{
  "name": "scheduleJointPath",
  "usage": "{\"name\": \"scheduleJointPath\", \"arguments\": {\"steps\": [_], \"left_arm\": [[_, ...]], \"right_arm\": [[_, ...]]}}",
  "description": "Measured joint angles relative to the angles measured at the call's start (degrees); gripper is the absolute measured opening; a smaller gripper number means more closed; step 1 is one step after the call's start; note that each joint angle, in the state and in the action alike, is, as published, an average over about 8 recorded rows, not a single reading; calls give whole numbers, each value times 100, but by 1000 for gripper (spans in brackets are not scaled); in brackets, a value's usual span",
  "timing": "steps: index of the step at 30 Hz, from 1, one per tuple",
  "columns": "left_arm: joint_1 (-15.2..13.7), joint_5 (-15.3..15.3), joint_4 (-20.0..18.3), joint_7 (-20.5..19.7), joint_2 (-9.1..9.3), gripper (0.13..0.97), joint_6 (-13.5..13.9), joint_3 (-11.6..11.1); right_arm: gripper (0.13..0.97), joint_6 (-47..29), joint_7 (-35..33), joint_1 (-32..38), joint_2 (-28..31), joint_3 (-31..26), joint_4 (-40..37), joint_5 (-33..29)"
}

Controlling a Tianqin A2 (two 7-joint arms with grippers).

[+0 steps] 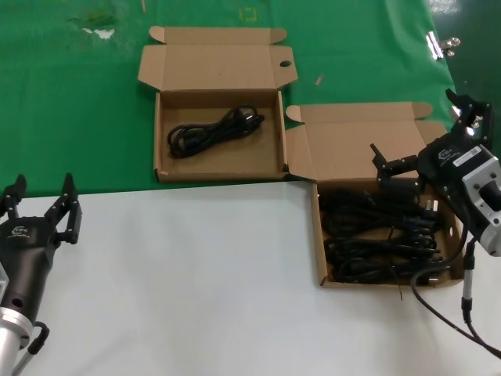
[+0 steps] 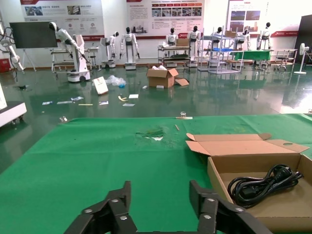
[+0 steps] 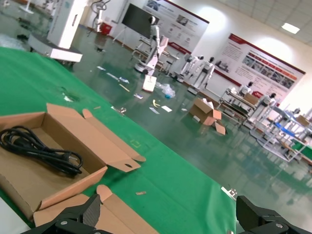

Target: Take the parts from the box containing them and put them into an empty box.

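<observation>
Over the full box (image 1: pixel 325 235) at the table's right edge, my right gripper (image 1: pixel 395 166) hangs wide open. I should drop straight onto one cable bundle (image 1: pixel 376 235), pinching mid-coil. My left gripper (image 1: pixel 41 205) waits open by the left edge.

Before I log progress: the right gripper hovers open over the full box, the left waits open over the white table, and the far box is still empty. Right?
Not quite. The far box already holds one coiled cable, as the head view shows. The right gripper does hover open over the full box, and the left gripper waits open over the white table.
</observation>
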Motion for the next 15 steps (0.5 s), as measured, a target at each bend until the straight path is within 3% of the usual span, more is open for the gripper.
{"name": "scheduleJointPath", "arguments": {"steps": [3, 11, 15], "left_arm": [[0, 0, 0, 0, 0, 396, 0, 0], [0, 0, 0, 0, 0, 609, 0, 0], [0, 0, 0, 2, 0, 679, 0, 0]], "right_arm": [[966, 22, 53, -60, -101, 60, 16, 12], [966, 80, 194, -223, -373, 220, 61, 41], [966, 109, 265, -304, -510, 301, 83, 57]]}}
